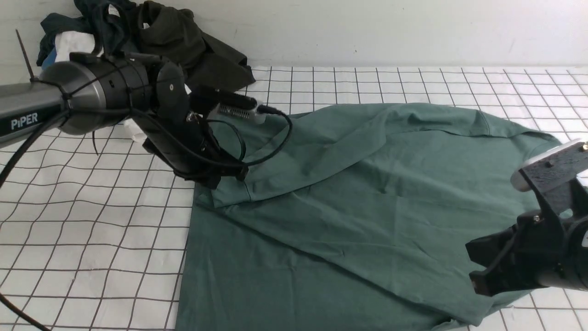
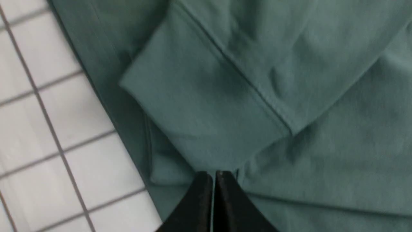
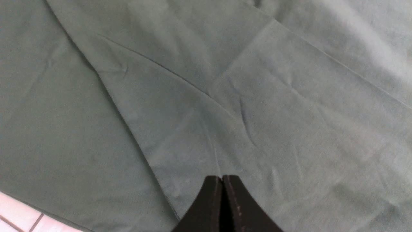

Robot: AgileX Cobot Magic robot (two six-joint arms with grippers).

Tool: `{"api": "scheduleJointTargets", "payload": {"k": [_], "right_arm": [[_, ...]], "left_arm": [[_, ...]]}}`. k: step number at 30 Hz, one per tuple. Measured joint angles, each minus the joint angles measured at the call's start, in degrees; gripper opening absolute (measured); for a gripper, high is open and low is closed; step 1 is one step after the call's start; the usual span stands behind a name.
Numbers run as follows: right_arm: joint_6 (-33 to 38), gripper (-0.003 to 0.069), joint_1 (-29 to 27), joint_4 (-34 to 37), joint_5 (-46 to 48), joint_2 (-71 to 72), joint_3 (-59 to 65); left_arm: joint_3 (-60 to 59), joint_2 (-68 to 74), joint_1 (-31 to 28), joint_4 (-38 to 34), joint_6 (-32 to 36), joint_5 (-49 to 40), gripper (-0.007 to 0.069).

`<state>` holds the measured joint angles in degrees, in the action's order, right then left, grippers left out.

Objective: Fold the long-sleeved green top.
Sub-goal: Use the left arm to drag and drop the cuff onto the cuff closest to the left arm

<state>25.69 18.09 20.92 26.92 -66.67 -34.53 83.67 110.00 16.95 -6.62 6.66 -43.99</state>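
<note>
The green long-sleeved top (image 1: pixel 367 207) lies spread across the gridded table, its logo hidden. One sleeve is folded over the body, and its cuff (image 1: pixel 229 193) ends near the top's left edge. My left gripper (image 1: pixel 219 183) is shut, empty, above that cuff; in the left wrist view the cuff (image 2: pixel 199 106) lies beyond the closed tips of the left gripper (image 2: pixel 214 174). My right gripper (image 1: pixel 477 276) is shut at the top's near right edge. In the right wrist view the right gripper (image 3: pixel 222 177) has its tips against plain green cloth (image 3: pixel 193 96), with no cloth showing between the jaws.
A heap of dark clothes (image 1: pixel 174 41) lies at the back left against the wall. The white gridded table cover (image 1: pixel 92 230) shows to the left and behind (image 1: pixel 413 82) the top. The left arm's cable hangs over the sleeve.
</note>
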Motion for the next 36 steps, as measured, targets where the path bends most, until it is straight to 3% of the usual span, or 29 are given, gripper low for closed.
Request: {"api": "scheduleJointTargets", "payload": {"k": [4,12,13,17,20,22,28,36], "right_arm": [[0.00,-0.0010,0.00,0.00,0.06,0.00,0.00],[0.00,-0.0010,0.00,0.28,0.10,0.00,0.00],[0.00,-0.0010,0.00,0.78,0.10,0.00,0.00],[0.00,-0.0010,0.00,2.21,0.10,0.00,0.00],[0.00,-0.0010,0.00,2.78,0.10,0.00,0.00],[0.00,-0.0010,0.00,3.02,0.10,0.00,0.00],[0.00,-0.0010,0.00,3.25,0.10,0.00,0.00],[0.00,-0.0010,0.00,2.95,0.05,0.00,0.00]], "left_arm": [[2.14,-0.14,0.00,0.00,0.00,0.42,0.0014],[2.38,2.65,0.00,-0.07,-0.23,-2.45,0.0232],[2.42,4.38,0.00,-0.07,-0.98,-2.45,0.0286],[2.42,7.43,0.00,0.52,-4.06,-1.90,0.0323],[2.42,8.89,0.00,1.16,-6.04,-0.97,0.0307],[2.42,9.31,0.00,1.16,-6.66,-0.53,0.0258],[2.54,8.09,0.52,1.24,-6.18,0.60,0.0030],[5.77,-3.10,2.22,0.96,-4.18,-1.66,-0.0004]]}}
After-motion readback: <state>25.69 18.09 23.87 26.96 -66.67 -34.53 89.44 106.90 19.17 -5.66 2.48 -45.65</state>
